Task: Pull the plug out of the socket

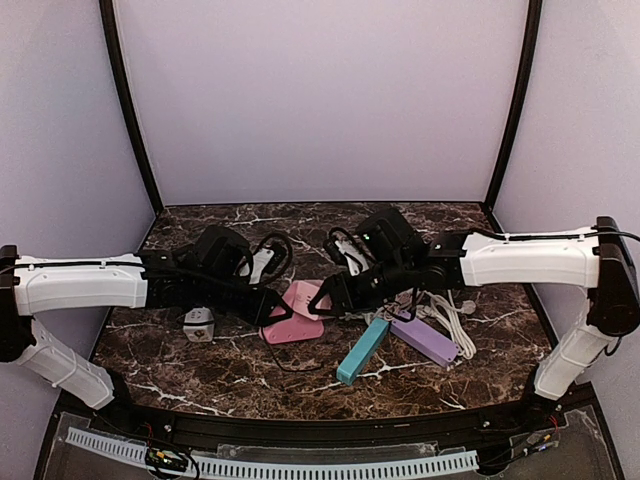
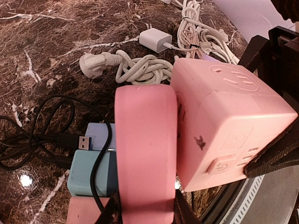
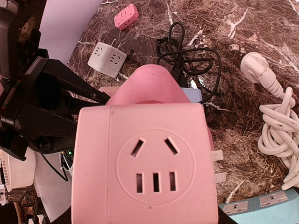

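Plug (image 2: 145, 154) sat just beside the pink cube socket (image 2: 224, 121) above the middle of the dark marble table (image 1: 200, 370); around them lay a teal power strip (image 1: 362, 350), a lavender strip (image 1: 430, 340), a coiled white cable (image 2: 140, 67), a black USB lead (image 2: 28, 135) and a white cube socket (image 3: 107, 58). The plug was a flat pink slab with a rounded end, and metal prongs (image 3: 212, 156) showed at the pink cube's edge. Both arms reached inward: the left gripper (image 1: 262, 305) pinched the plug narrowly, the right gripper (image 1: 328, 295) clasped the pink cube
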{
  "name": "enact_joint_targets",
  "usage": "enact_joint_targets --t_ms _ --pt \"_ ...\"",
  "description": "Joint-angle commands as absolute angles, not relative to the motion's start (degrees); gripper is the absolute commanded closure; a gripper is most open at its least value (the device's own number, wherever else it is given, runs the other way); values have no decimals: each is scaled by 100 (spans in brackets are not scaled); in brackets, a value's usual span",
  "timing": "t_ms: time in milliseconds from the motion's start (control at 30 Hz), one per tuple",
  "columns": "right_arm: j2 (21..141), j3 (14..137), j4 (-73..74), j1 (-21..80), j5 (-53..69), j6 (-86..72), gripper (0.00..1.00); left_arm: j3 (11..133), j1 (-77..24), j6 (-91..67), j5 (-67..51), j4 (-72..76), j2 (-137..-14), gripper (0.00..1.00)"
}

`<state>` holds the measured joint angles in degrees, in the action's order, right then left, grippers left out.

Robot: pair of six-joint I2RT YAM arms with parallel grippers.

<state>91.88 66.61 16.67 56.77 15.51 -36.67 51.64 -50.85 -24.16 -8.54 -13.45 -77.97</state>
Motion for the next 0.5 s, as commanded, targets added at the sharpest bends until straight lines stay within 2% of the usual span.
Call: enact_joint_targets --t_ms 0,233,467 --pt "9010 6736 2132 5439 1311 -3517 100 5150 -4977 -2334 -794 -1503 -7573 99" --pt "8956 6697 2101 5098 2012 -3162 100 5055 -4976 -1661 -1275 -1483 -7449 99" --pt "8934 6690 2094 5049 1905 -3208 100 5014 -4979 -1599 -1121 -1507 -7277 99"
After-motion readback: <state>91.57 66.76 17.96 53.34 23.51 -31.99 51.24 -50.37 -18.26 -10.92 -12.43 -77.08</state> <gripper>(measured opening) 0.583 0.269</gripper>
